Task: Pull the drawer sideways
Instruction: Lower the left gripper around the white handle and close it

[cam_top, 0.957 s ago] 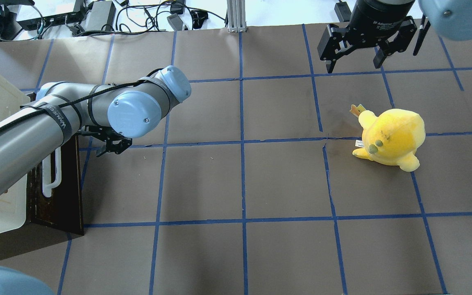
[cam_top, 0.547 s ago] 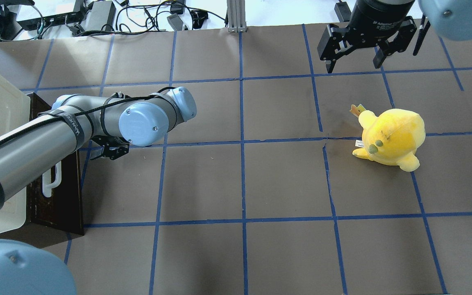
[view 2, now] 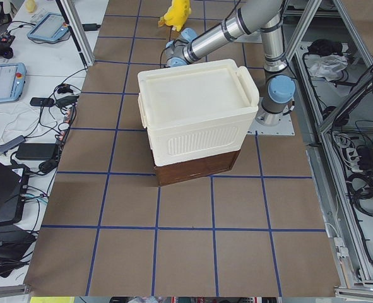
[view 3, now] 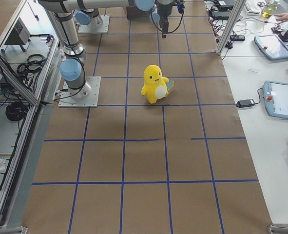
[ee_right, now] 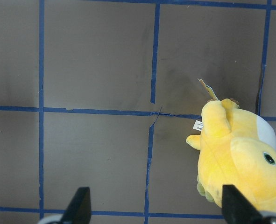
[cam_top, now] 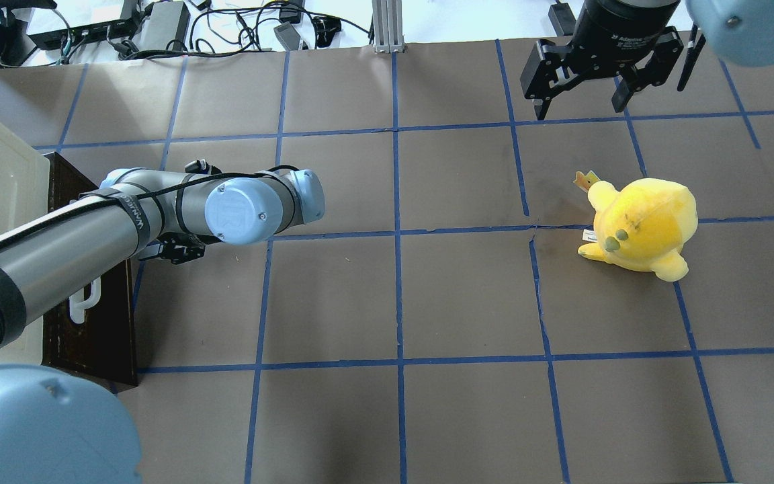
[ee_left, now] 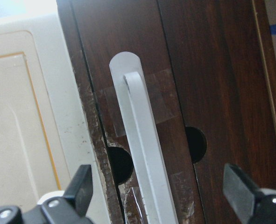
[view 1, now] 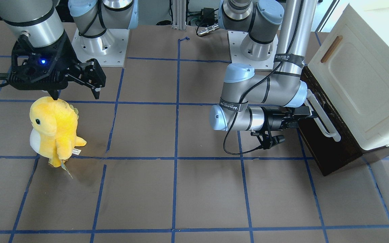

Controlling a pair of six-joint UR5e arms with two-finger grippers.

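Observation:
The dark brown drawer (view 1: 326, 152) sits under a cream box at the table's left end, with its long white bar handle (view 1: 323, 118) on the front. It also shows in the overhead view (cam_top: 95, 329) and the left wrist view (ee_left: 217, 88). My left gripper (view 1: 308, 113) is open right at the drawer front. In the left wrist view (ee_left: 161, 191) its jaws stand wide on either side of the handle (ee_left: 145, 149), not closed on it. My right gripper (cam_top: 582, 101) is open and empty, hanging above the table at the far right.
A cream box with a panelled door (view 1: 360, 84) rests on the drawer. A yellow plush toy (cam_top: 642, 225) stands on the right half of the table, just below the right gripper, and shows in the right wrist view (ee_right: 238, 163). Cables and power bricks (cam_top: 158, 27) lie beyond the far edge.
My left arm has swung and lowered toward the drawer front, bringing the gripper up to the white handle. The right arm and the plush have not moved.

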